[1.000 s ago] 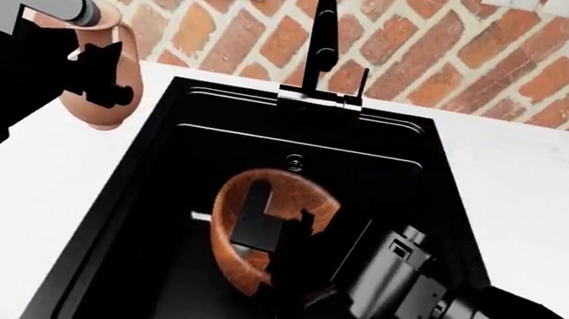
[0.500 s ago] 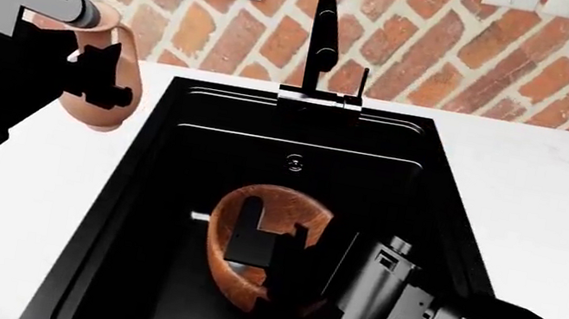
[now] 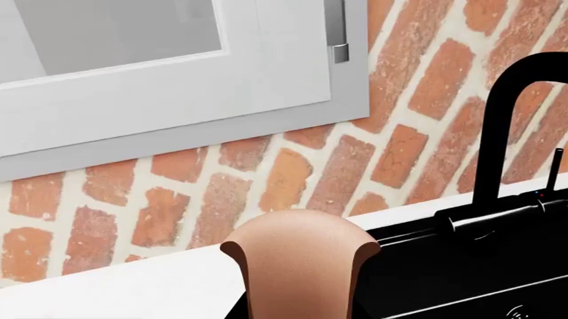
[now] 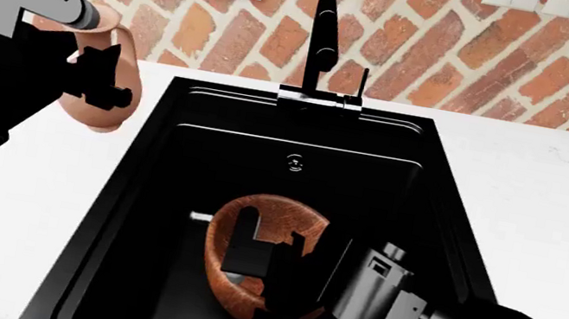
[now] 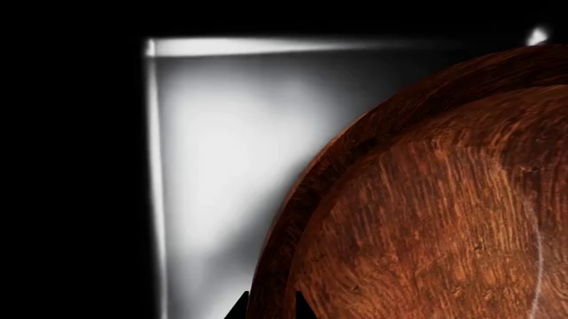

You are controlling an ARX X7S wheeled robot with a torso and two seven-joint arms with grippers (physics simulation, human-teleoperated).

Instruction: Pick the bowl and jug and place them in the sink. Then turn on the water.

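The reddish-brown wooden bowl (image 4: 221, 276) is down inside the black sink (image 4: 135, 177), tilted on its side. My right gripper (image 4: 267, 258) is shut on the bowl's rim, one finger inside and one outside. In the right wrist view the bowl (image 5: 426, 199) fills the right half, with two black fingertips (image 5: 239, 310) straddling its rim over the grey sink floor (image 5: 213, 166). My left gripper (image 4: 98, 85) holds the pale pink jug (image 4: 95, 116) above the counter just left of the sink. The jug's flared lip (image 3: 297, 266) shows in the left wrist view; its fingers are hidden there.
A tall black faucet (image 4: 324, 35) with a thin lever (image 4: 362, 85) stands at the sink's back edge, also seen as the faucet (image 3: 515, 100) in the left wrist view. A round overflow fitting (image 4: 294, 161) sits on the back wall. White counter (image 4: 557, 208) flanks the sink; brick wall and window frame (image 3: 177, 100) stand behind.
My right gripper and the bowl have sunk lower in the sink and shifted toward the near side. The left arm with the jug has stayed put.
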